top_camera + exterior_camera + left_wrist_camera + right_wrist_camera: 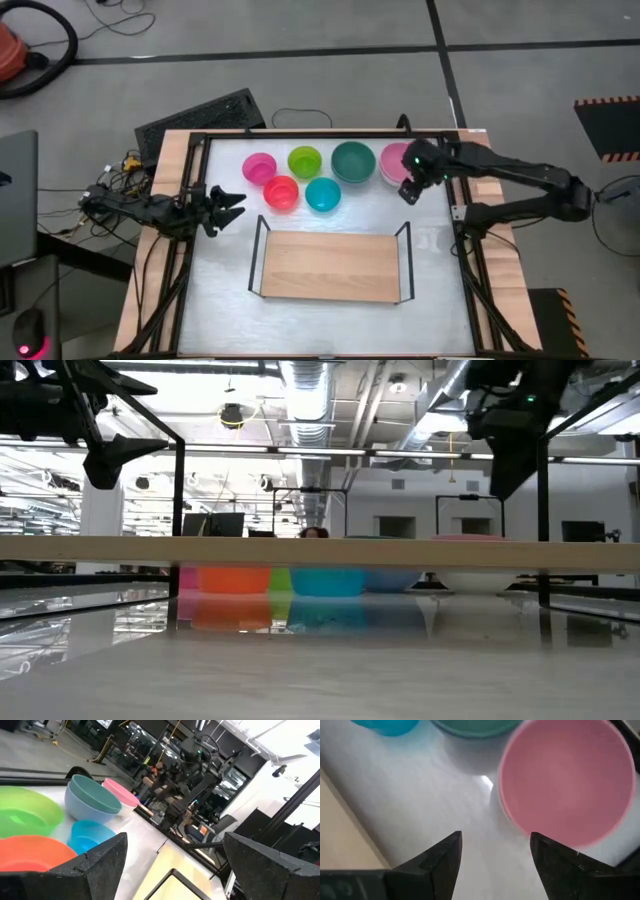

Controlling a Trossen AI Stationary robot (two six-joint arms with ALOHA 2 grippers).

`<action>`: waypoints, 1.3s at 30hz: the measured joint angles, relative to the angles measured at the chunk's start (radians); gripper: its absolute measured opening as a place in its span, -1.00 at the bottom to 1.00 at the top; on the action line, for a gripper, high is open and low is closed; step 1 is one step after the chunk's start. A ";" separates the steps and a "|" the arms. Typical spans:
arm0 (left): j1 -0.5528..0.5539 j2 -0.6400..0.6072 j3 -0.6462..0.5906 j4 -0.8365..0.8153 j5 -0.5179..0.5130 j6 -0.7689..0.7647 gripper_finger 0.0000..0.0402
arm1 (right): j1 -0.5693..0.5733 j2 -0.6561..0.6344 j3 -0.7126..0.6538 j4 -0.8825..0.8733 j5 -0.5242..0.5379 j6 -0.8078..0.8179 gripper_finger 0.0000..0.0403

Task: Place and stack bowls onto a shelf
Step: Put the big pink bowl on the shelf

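Fingers of the right gripper (495,851) are spread w/ nothing between them, held above the pale pink round plastic bowl (394,162) at the far right of the bowl row. Left gripper (232,205) fingers are also spread & empty, near the table's left edge, just beside the orange-red small plastic bowl (281,191). Light-wood shelf board w/ black wire end frames (330,265) is seen bare, near the bowls.

Left gripper (170,857) fingers spread (empty); green bowl (25,815), teal bowl (90,797) ahead.
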 joint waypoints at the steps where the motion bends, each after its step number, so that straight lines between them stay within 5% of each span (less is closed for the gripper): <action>1: 0.000 0.000 0.000 -0.003 0.000 0.001 0.57 | -0.016 0.016 0.024 -0.002 -0.005 -0.033 0.29; 12: 0.000 0.000 0.000 -0.018 -0.004 -0.009 0.57 | -0.097 0.308 0.236 -0.085 0.033 -0.123 0.29; 30: 0.000 0.000 0.000 -0.066 -0.010 -0.003 0.57 | -0.103 0.535 0.249 -0.063 0.098 0.029 0.27; 34: 0.000 0.000 0.000 -0.088 -0.010 -0.005 0.57 | -0.103 0.553 0.249 -0.065 0.099 0.030 0.05; 39: 0.000 0.000 0.000 -0.101 -0.014 -0.009 0.57 | -0.103 0.553 0.249 -0.061 0.100 0.032 -0.52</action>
